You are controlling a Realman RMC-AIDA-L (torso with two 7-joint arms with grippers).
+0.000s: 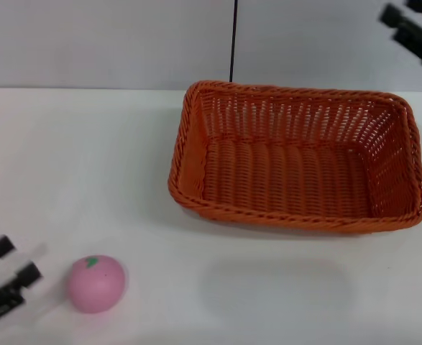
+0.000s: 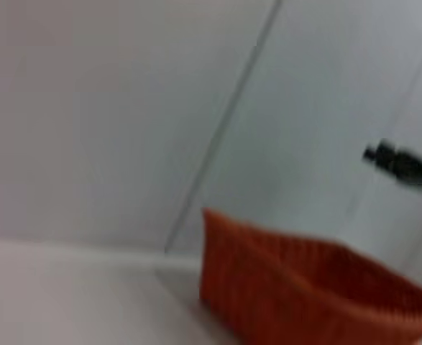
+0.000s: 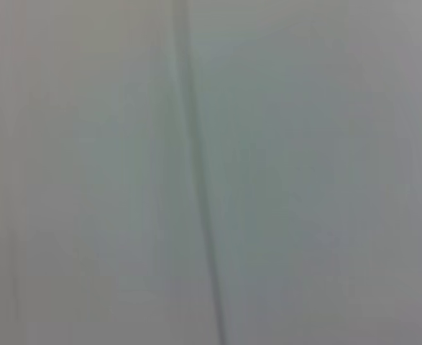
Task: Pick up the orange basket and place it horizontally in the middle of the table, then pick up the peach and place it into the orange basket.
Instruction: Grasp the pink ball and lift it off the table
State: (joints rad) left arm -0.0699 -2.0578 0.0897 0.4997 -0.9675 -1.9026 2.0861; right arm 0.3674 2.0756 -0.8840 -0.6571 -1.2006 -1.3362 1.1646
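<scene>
The orange basket [image 1: 187, 162] lies with its long side across the white table [image 1: 88, 158], right of centre, and holds nothing. The pink peach [image 1: 95, 283] rests on the table near the front left, well apart from the basket. Just left of the peach is my left gripper [image 1: 14, 261], low over the table and open, its fingers not touching the fruit. My right gripper [image 1: 410, 18] hangs high at the back right, above and behind the basket, open and holding nothing. The left wrist view shows the basket [image 2: 304, 295] and the far right gripper [image 2: 401, 164].
A grey wall with a dark vertical seam [image 1: 234, 39] stands behind the table. The right wrist view shows only that wall and seam [image 3: 196, 180].
</scene>
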